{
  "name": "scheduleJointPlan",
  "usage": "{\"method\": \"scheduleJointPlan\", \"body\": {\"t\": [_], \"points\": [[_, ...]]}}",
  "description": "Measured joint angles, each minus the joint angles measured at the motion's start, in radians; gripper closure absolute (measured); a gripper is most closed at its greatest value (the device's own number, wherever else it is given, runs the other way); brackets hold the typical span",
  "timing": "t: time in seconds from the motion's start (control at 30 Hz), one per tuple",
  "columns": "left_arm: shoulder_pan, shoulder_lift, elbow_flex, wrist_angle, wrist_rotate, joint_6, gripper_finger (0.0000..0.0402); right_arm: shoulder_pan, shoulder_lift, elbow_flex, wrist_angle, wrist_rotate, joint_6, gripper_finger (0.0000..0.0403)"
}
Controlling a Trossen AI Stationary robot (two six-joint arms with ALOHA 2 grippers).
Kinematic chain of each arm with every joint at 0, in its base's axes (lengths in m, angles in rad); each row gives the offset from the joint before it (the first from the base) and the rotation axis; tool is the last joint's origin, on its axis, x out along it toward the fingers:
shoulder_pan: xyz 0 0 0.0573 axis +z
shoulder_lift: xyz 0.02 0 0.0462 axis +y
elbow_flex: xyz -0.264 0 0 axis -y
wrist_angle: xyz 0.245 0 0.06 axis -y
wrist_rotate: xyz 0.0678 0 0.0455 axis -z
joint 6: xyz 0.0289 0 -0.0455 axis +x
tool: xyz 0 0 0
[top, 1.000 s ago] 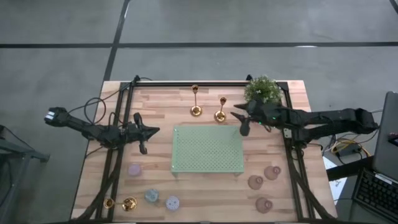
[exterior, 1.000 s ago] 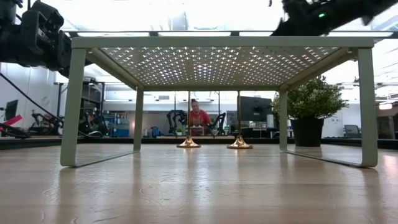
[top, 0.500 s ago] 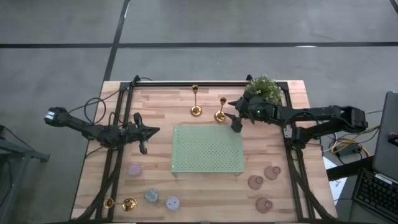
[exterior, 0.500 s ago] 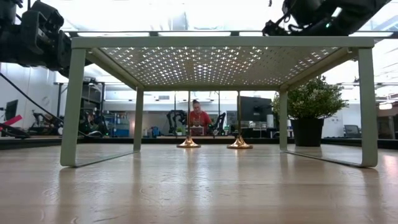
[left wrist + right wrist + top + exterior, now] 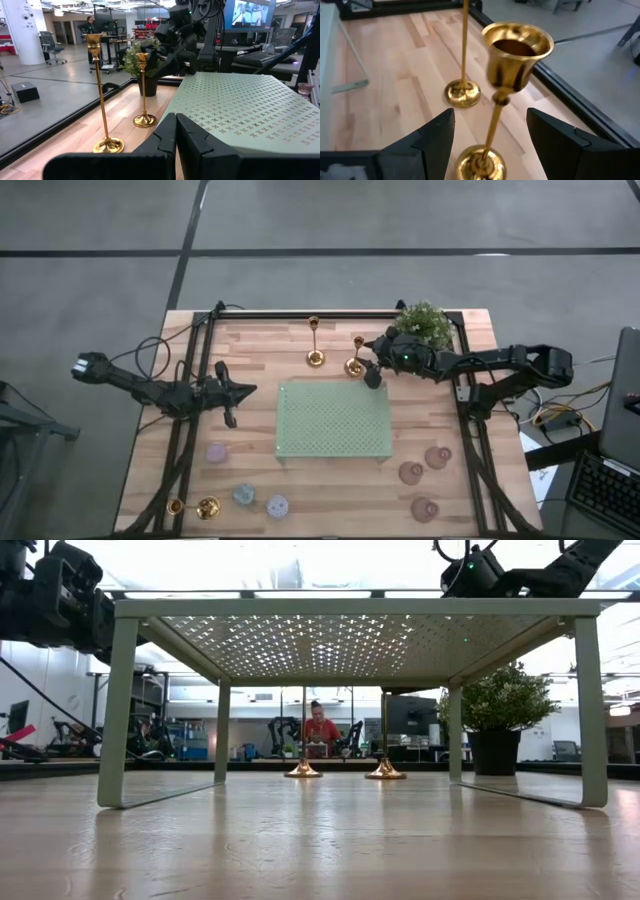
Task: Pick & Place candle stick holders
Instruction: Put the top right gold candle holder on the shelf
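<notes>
Two slim gold holders stand upright on their round bases at the table's far side, one [image 5: 315, 357] to the left of the other [image 5: 354, 366]. A third gold holder [image 5: 195, 507] stands upright at the near left. My right gripper [image 5: 370, 372] is open and right beside the right-hand holder. In the right wrist view its fingers [image 5: 435, 137] stand on either side of that holder's stem [image 5: 493, 127] without touching it, below the cup [image 5: 517, 50]. My left gripper [image 5: 233, 395] is shut and empty, left of the green rack [image 5: 333, 420].
Three pastel squat holders [image 5: 244, 495] sit at the near left and three brownish-pink ones [image 5: 424, 470] at the near right. A potted plant [image 5: 423, 323] stands at the far right corner. The perforated green rack stands on legs at the table's middle. A person [image 5: 320, 728] shows far behind.
My right gripper has moved toward the table's left and a little toward its far edge, from beside the rack's far right corner up to the right-hand gold holder. The holder has stayed where it stood.
</notes>
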Motion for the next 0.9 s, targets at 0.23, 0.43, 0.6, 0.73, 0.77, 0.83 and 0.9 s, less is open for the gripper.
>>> {"method": "scheduleJointPlan", "body": {"t": [0.23,0.43,0.6,0.73,0.77,0.83,0.9], "points": [[0.000,0.000,0.000,0.000,0.000,0.000,0.0389,-0.001,0.025,0.000,0.055,0.005,0.018,0.0181],[0.000,0.000,0.000,0.000,0.000,0.000,0.0389,-0.013,0.023,0.000,0.066,0.008,0.019,0.0198],[0.000,0.000,0.000,0.000,0.000,0.000,0.0389,-0.013,0.023,0.000,0.083,0.005,0.018,0.0215],[0.000,0.000,0.000,0.000,0.000,0.000,0.0389,-0.017,0.023,0.000,0.085,0.005,0.013,0.0232],[0.000,0.000,0.000,0.000,0.000,0.000,0.0389,-0.017,0.023,0.000,0.085,0.005,0.007,0.0236],[0.000,0.000,0.000,0.000,0.000,0.000,0.0389,-0.017,0.023,0.000,0.087,0.005,0.003,0.0245],[0.000,0.000,0.000,0.000,0.000,0.000,0.0389,-0.017,0.023,0.000,0.087,0.005,0.002,0.0256]]}}
